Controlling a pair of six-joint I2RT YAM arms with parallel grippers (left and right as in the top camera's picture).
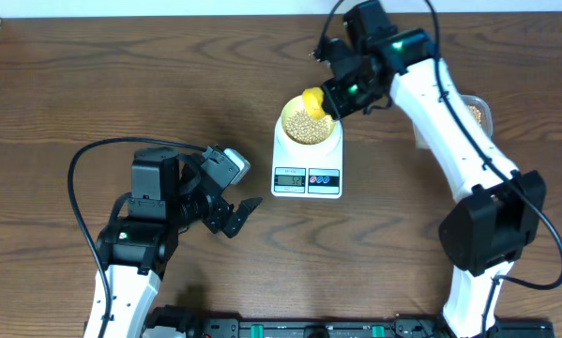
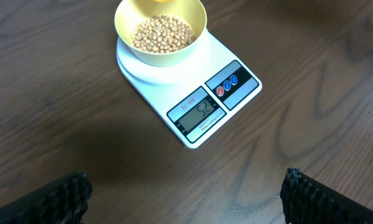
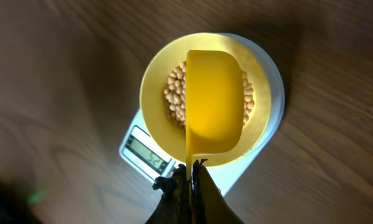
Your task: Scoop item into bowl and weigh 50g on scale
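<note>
Black and pinched tight, the right gripper (image 3: pixel 191 173) holds the handle of a bright yellow plastic scoop (image 3: pixel 214 102). The scoop hangs just over a small round pale yellow bowl (image 3: pixel 152 93). I see no beans on the scoop. In the bowl lie lots of small round tan beans (image 2: pixel 162 32). The bowl sits on a white flat kitchen scale (image 2: pixel 174 93), near the middle of the brown wooden table (image 1: pixel 55 94), toward its far edge.

The scooping looks nearly done. The little grey screen (image 2: pixel 197 112) seems to say fifty-two, but it is small, so I am not sure. If so, a few beans may need to come out.

The left gripper (image 2: pixel 187 199) rests nearer the table's front-left corner, fingers spread wide, holding nothing.

Count: one scoop, one bowl, one scale, one screen, two grippers, and too many beans to count.
</note>
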